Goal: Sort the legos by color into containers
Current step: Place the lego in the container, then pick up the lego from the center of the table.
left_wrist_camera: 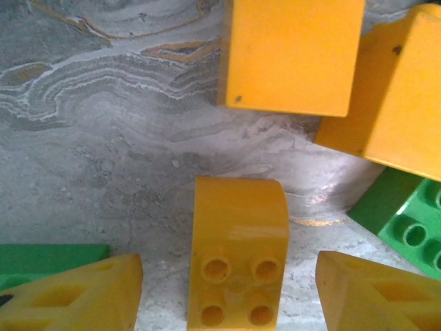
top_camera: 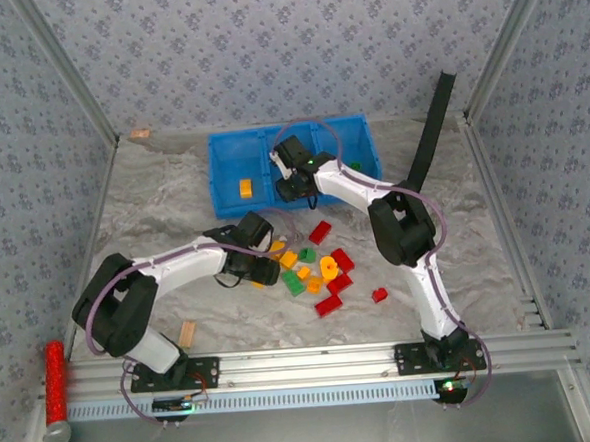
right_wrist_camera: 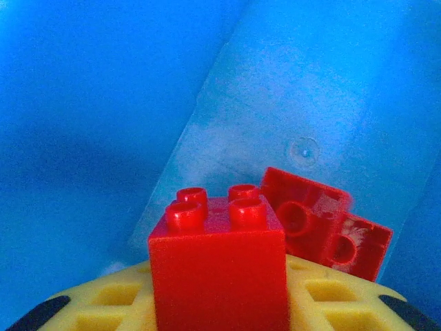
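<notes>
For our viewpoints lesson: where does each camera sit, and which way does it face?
Top external: above and behind, looking down at the table; both arms show.
Left wrist: on left gripper, facing down at a yellow-orange brick; own fingers show.
Right wrist: on right gripper, facing into the blue bin past a red brick; fingers show.
Top and right wrist share the bin.
</notes>
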Available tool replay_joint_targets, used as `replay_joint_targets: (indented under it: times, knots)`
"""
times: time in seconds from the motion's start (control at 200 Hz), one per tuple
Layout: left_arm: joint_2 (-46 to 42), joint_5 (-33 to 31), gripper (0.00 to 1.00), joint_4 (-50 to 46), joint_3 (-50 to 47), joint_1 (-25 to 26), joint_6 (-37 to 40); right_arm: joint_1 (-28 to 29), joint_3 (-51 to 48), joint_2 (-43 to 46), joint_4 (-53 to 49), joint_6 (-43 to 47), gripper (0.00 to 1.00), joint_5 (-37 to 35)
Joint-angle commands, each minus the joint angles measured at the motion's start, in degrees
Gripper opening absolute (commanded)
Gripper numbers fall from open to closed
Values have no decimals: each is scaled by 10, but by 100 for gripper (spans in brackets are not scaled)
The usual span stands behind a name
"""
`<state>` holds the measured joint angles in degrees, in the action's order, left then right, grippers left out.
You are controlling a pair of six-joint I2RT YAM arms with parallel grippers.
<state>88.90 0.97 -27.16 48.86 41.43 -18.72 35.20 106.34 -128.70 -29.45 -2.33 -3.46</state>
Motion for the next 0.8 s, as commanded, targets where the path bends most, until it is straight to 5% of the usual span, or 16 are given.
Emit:
replay_joint_targets:
  times: [0.0,0.175,0.8]
  knots:
    - [31,3,65,8,-3,4,-7,-6,8,-7,10,-6,45,8]
    - [57,8,58,7,-3,8,-13,-6,-4,22,13,1,58,5]
    - [88,3,30,-19,-3,31,-28,-10,-86,219,-41,9,61,-25]
